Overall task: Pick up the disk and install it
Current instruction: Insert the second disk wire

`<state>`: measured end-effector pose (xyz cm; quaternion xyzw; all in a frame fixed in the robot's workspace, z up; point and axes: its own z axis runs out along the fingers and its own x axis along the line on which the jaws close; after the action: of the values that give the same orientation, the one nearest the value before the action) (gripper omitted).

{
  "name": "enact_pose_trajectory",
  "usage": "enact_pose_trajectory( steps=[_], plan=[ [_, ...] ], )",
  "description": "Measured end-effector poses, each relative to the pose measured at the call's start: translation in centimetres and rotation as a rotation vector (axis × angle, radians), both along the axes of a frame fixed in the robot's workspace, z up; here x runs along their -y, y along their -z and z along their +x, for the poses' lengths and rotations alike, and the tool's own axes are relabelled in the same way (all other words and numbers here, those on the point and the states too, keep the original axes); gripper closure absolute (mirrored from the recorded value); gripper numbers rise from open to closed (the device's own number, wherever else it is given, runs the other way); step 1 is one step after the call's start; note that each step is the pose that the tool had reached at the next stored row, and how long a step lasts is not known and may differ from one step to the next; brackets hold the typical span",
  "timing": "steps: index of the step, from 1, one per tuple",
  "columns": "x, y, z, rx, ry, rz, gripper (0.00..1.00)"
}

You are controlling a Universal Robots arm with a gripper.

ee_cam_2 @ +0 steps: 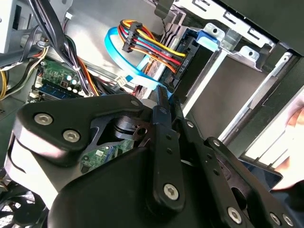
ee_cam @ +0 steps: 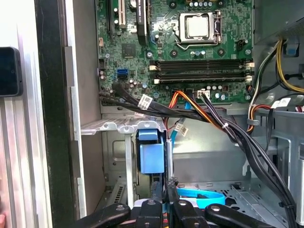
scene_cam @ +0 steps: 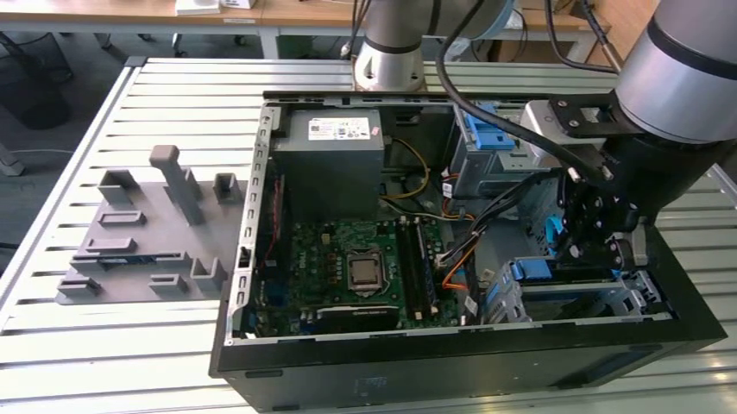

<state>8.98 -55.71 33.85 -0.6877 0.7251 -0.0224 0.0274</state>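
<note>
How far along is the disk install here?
Done: the disk is down between the drive cage rails inside the computer case. In hand: the gripper sits right at its blue end. Left: full seating cannot be confirmed.

Even, soft daylight is filling the scene

Glare is washing out the pale ribbed metal tabletop (scene_cam: 69, 345); the nearby black metal gripper linkage (ee_cam_2: 142, 180) is looking soft.

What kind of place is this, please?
Probably a robotics lab or test workshop. An opened computer case lies on a slotted metal table, a grey fixture block sits beside it, and a robot arm reaches into the case.
</note>
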Motion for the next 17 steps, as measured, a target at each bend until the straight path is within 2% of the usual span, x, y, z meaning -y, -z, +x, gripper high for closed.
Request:
enact_pose_trajectory(
  steps=[3, 17],
  plan=[
    [0.02, 0.08, 0.00, 0.0055, -0.001, 0.0001, 0.84],
    [0.08, 0.46, 0.02, 0.0059, -0.001, 0.0000, 0.84]
  ],
)
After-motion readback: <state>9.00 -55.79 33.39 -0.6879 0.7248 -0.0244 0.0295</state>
